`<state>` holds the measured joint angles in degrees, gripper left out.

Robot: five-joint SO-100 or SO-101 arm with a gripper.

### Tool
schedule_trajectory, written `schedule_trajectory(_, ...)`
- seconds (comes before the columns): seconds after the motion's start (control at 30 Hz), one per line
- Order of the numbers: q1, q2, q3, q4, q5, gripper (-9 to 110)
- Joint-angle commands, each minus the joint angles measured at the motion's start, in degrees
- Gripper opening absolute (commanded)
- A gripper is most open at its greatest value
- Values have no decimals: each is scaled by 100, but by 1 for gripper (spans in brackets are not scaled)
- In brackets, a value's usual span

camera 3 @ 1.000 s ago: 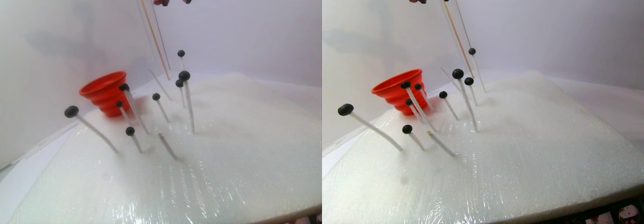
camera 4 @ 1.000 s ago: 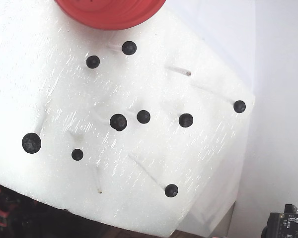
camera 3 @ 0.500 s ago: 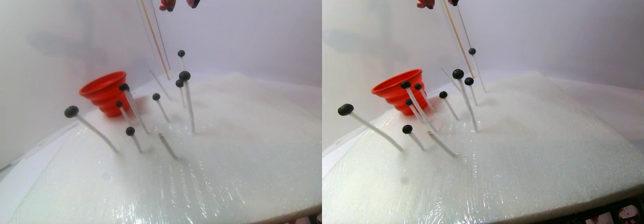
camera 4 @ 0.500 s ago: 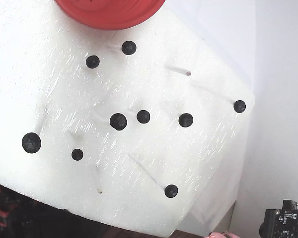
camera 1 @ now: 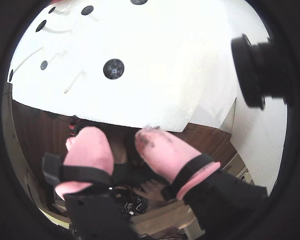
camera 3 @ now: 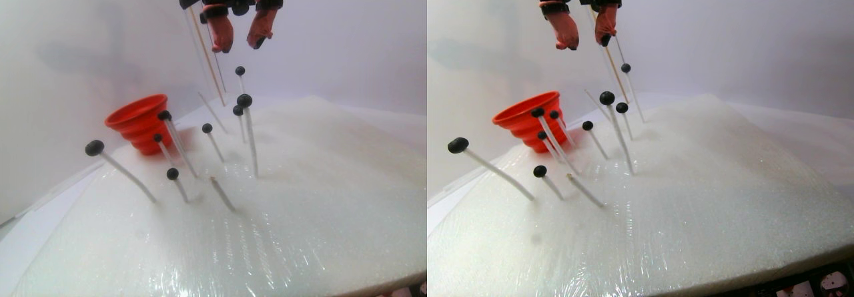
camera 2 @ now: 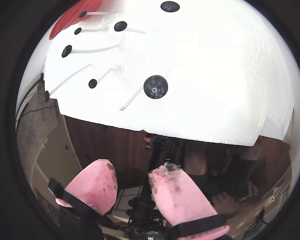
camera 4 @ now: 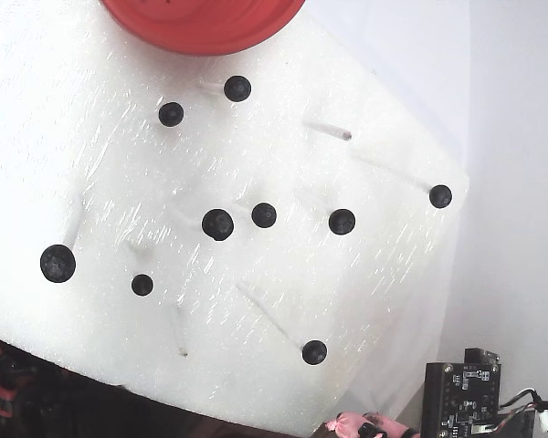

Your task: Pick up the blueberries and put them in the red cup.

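Several blueberries sit on white sticks stuck in a white foam slab [camera 3: 307, 197]; one [camera 3: 239, 71] stands highest at the back and a bigger one [camera 3: 244, 100] is in front of it. The red cup [camera 3: 137, 120] stands at the slab's back left, at the top edge [camera 4: 201, 23] in the fixed view. My gripper [camera 3: 239, 42], with pink padded fingers, hangs open and empty just above the highest berry. In both wrist views the gripper [camera 1: 117, 135] [camera 2: 132, 167] is off the foam's edge, with the nearest berry [camera 1: 113, 68] [camera 2: 155, 86] ahead of it.
Bare sticks [camera 3: 222, 193] lean out of the foam among the berries. Thin long rods [camera 3: 203, 50] rise beside the gripper at the back. A black camera lens [camera 1: 260, 70] juts in from the right. A circuit board [camera 4: 461, 397] shows by the slab's lower corner.
The gripper has come down in the stereo view, so its black body now shows. In the fixed view the board and pink fingertips have moved further into the picture.
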<state>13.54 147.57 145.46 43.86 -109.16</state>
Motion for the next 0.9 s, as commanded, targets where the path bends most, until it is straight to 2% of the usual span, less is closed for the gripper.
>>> schedule_trajectory(0.0, -44, -325, -193, -396, 18, 14)
schedule_trajectory(0.87, -202, -1441, -439, -1644, 0, 15)
